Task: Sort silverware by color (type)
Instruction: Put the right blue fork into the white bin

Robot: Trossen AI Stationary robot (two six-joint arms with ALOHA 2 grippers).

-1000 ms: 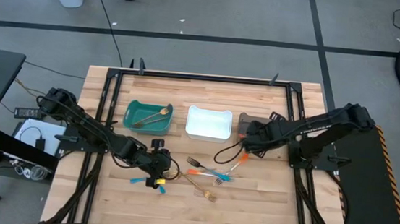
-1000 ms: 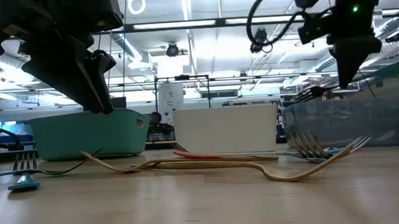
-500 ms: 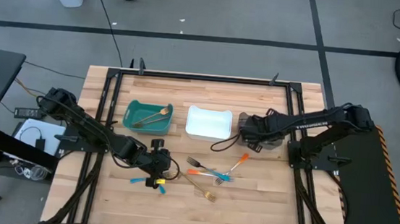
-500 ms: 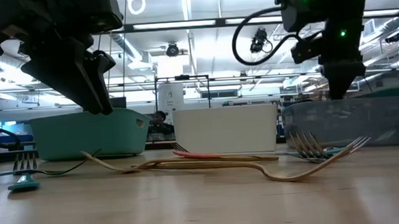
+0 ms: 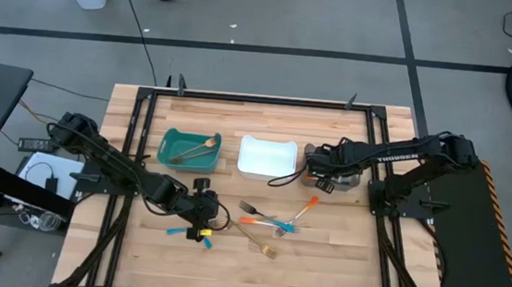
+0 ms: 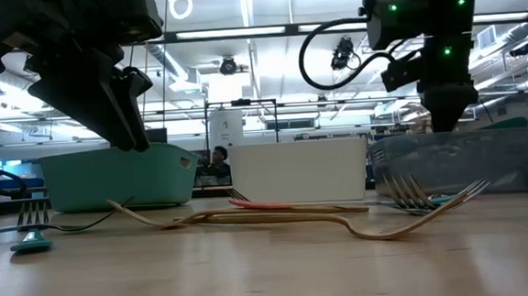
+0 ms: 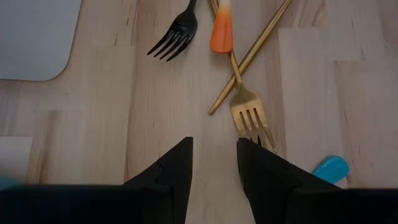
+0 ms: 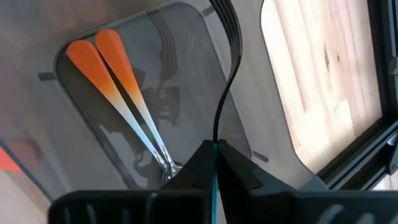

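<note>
1. Silverware, sorted so far: two orange-handled utensils (image 8: pixel 118 93) lie side by side in the grey bin (image 5: pixel 340 158). A gold fork (image 5: pixel 196 148) lies in the teal bin (image 5: pixel 189 149). The white bin (image 5: pixel 267 157), between the other two, holds nothing that I can see.
2. Silverware in hand: my right jaws (image 8: pixel 214 151) are over the grey bin, pressed together on the middle of a dark fork (image 8: pixel 229 37) that hangs above the bin floor. I judge this piece to be at the point of release.
3. Silverware left on the table (image 5: pixel 339 253): a black fork (image 7: pixel 176 36) with a blue handle, an orange handle (image 7: pixel 221 30), two crossed gold pieces (image 7: pixel 245 81) and another orange-handled one (image 5: pixel 306 206) lie in a loose cluster in front of the bins. Two more blue-handled pieces (image 5: pixel 179 232) lie near my left arm.
4. Left jaws (image 7: pixel 213 163): apart, holding nothing, hovering low over the table just short of the gold fork's tines.
5. Progress: I judge roughly a third is sorted; most of the pieces are not yet binned.
</note>
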